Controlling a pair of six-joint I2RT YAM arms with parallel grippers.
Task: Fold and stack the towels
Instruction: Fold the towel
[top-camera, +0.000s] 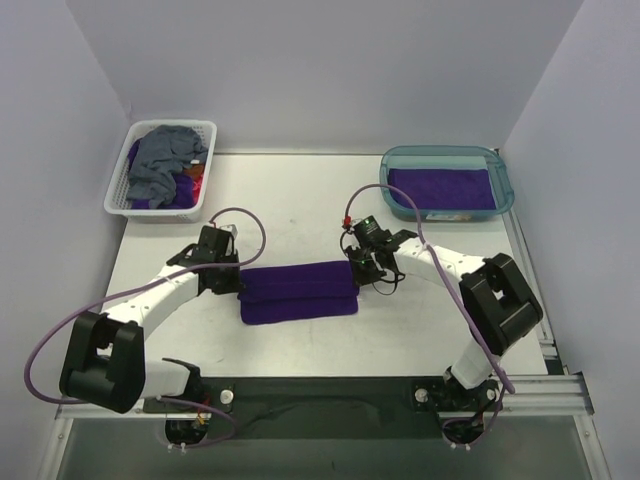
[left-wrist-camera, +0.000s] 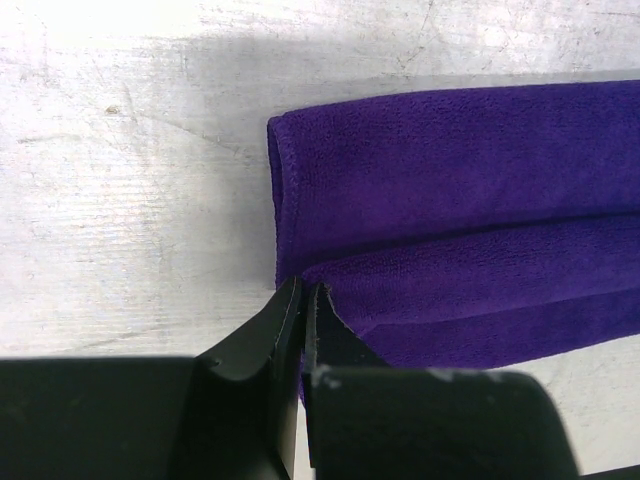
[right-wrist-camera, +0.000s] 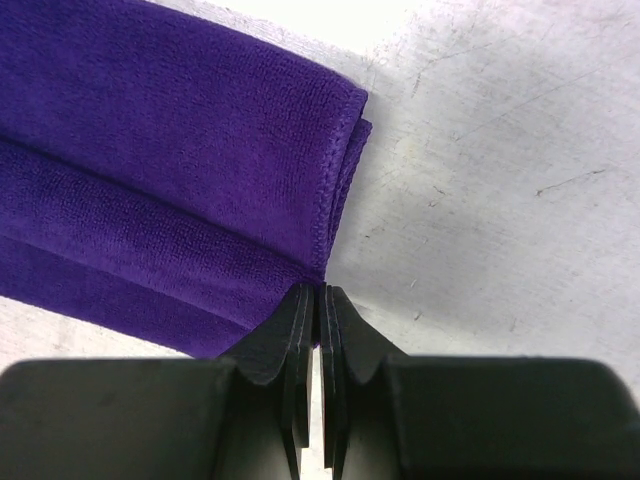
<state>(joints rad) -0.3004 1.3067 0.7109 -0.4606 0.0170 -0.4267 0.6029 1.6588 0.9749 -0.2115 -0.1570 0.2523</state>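
A deep purple towel (top-camera: 298, 292) lies folded into a long band across the middle of the table. My left gripper (top-camera: 238, 285) is at its left end, shut on the near corner of the cloth (left-wrist-camera: 420, 250); the fingertips (left-wrist-camera: 290, 300) are pressed together. At the right end, my right gripper (top-camera: 358, 272) is shut on the corner of the same towel (right-wrist-camera: 150, 170), whose stitched hem runs straight into the closed tips (right-wrist-camera: 302, 300). A slate-grey towel (top-camera: 165, 160) is heaped in the white basket over purple and pink cloth. Another purple towel (top-camera: 440, 188) lies flat in the teal tub.
The white lattice basket (top-camera: 118, 190) stands at the back left corner. The teal translucent tub (top-camera: 505, 185) stands at the back right. White walls close in the table on three sides. Purple cables loop from both arms.
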